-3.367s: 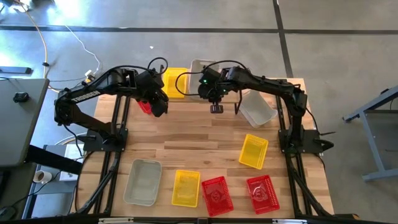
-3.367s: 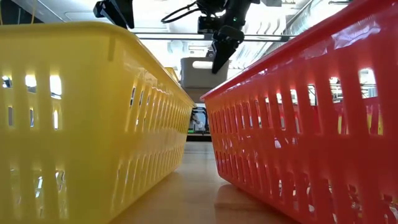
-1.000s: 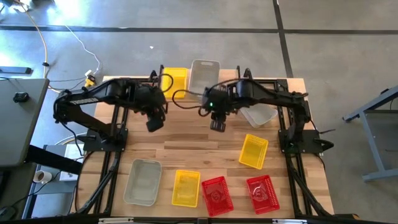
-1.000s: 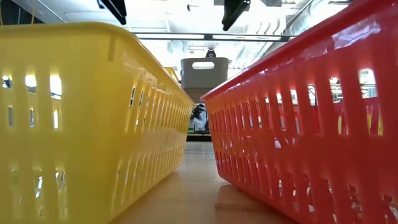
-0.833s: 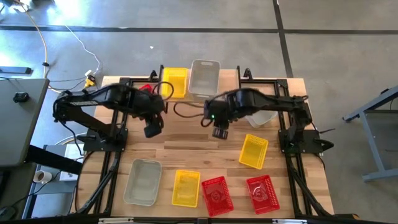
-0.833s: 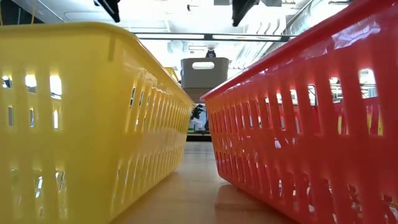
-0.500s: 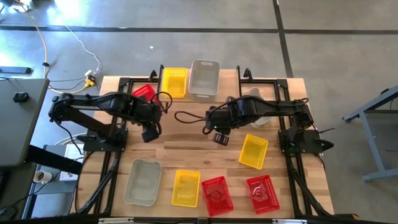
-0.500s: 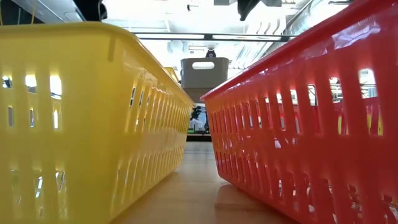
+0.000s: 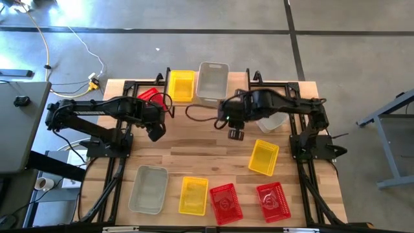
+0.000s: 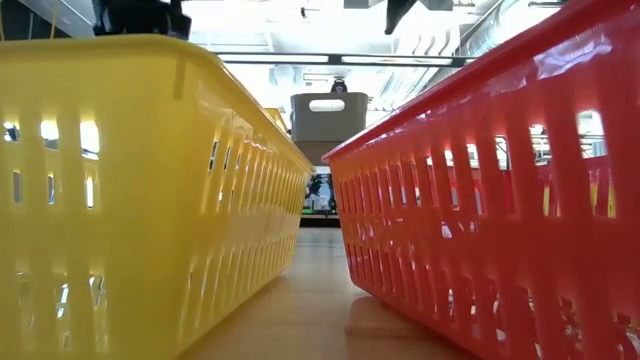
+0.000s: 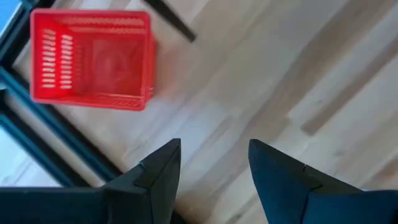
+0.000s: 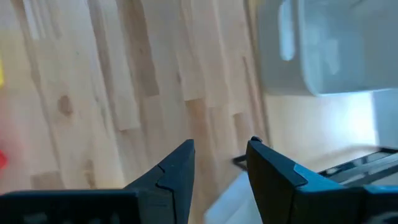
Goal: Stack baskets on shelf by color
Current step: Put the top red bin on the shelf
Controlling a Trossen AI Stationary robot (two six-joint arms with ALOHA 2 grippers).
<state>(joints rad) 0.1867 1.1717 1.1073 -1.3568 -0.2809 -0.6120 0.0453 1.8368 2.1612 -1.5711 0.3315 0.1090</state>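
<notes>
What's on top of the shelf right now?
On the shelf: a yellow basket and a grey basket, side by side. Whether any holds another nested inside cannot be seen.

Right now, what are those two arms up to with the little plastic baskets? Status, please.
Left gripper open, empty. Right gripper open, empty, above bare wood. One yellow, one grey-white basket on wooden shelf; seven remain. Nothing blocking.

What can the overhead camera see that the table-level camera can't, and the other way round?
Only the overhead view shows the whole table, both open grippers, left and right, and baskets on the shelf. Only the table-level view looks through the basket walls and into the room behind. Both show the front yellow basket beside a red basket.
</notes>
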